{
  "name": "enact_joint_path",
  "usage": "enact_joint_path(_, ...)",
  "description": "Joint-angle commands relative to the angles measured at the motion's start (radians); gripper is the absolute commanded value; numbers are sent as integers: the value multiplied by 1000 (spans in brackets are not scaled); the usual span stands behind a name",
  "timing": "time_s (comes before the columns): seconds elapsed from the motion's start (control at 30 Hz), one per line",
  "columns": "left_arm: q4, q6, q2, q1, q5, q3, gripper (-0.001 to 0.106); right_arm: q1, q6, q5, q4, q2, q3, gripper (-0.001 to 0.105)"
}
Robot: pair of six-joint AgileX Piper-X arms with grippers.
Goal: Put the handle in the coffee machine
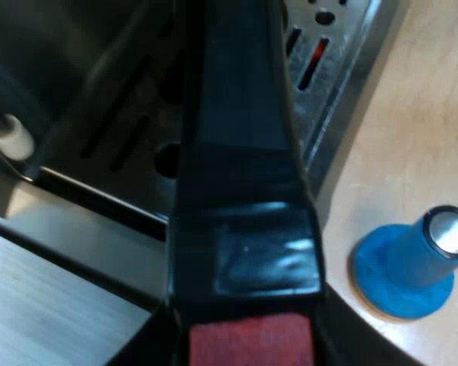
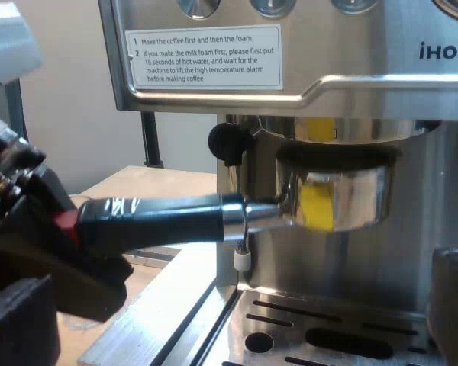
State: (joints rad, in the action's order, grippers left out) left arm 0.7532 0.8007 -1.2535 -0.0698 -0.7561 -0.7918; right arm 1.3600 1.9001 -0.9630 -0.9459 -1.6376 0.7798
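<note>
Steel basket uppermost, the holder (image 2: 332, 194) sits raised under the brew head (image 2: 366, 130) of the espresso machine (image 2: 351, 84), above the drip tray (image 2: 328, 328). Its dark handle (image 2: 153, 221) sticks out sideways from the machine's front. The left claw (image 1: 248, 343) is clamped on it at the red end (image 2: 65, 221), a finger on either side. The right claw (image 2: 237, 316) faces the machine's front with its fingers apart and nothing between them. A blue tamper (image 1: 412, 267) stands on the table (image 1: 427, 114) near the tray's edge, out of the way. I judge the step in hand to be the seating of the holder: it is lifted into place but, with the handle angled off to the side, probably not locked. The next move calls for upward pressure while the left arm swings the handle round toward the machine's front until it stops. Whether the lugs have caught I cannot tell.
</note>
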Motion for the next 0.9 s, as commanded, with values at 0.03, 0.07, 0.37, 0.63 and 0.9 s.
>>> enact_joint_path(0.03,-29,4,-5,3,-36,-27,1,1,8,-2,-14,2,1,105)
enact_joint_path(0.07,-29,4,-7,3,-36,-30,1,1,8,-2,-14,2,1,105)
enact_joint_path(0.37,-26,6,-35,3,-36,-52,1,1,8,-2,-14,2,1,105)
enact_joint_path(0.63,-29,18,-40,5,-43,-67,1,1,8,-2,-14,2,1,105)
enact_joint_path(0.9,-47,41,-40,5,-50,-67,1,1,8,-2,-14,2,1,105)
